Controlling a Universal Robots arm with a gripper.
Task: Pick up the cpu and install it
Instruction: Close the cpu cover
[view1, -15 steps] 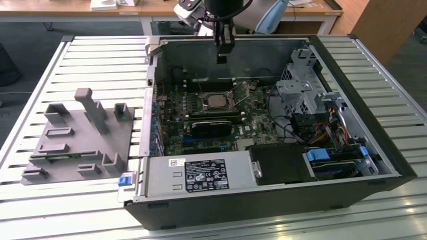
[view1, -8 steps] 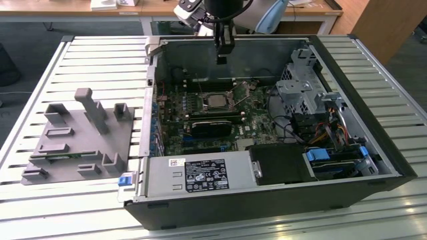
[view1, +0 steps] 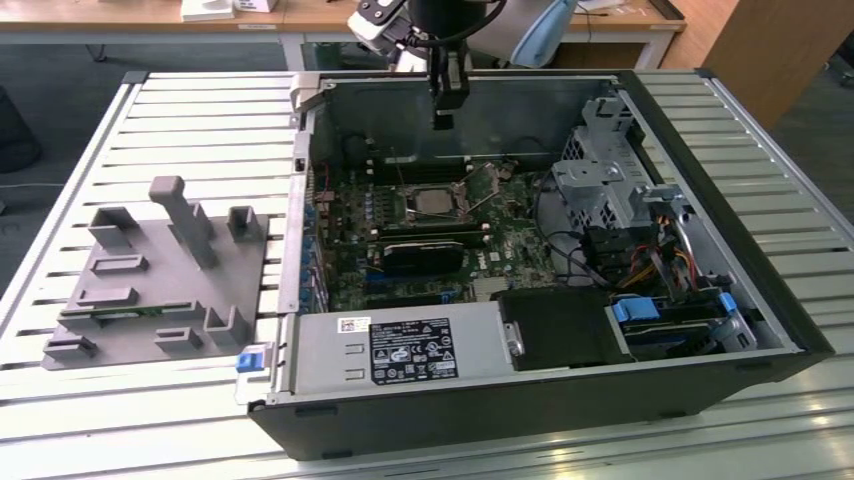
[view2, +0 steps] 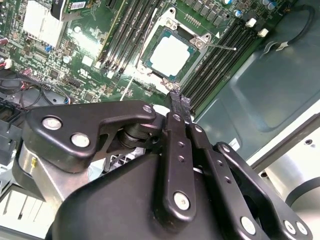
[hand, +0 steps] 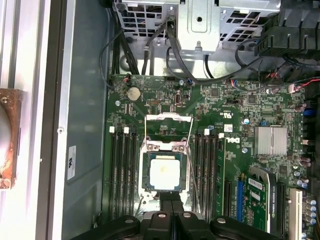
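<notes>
The cpu (view1: 430, 200), a small square chip with a silvery top, lies flat in the motherboard socket inside the open computer case. It is seen from above in both wrist views (hand: 165, 172) (view2: 170, 55). The socket's metal frame (hand: 167, 125) stands flipped up beside it. My gripper (view1: 446, 120) hangs above the case near its back wall, higher than the cpu and apart from it. In both wrist views its black fingertips (hand: 171, 196) (view2: 179, 98) press together with nothing between them, just off one edge of the socket.
Dark memory slots (hand: 120, 170) flank the socket. A graphics card (view1: 420, 255) lies in front of it, a power supply (view1: 400, 355) fills the case front, and a drive cage (view1: 601, 170) with cables stands at the exterior view's right. A grey tray (view1: 147, 290) sits outside the case.
</notes>
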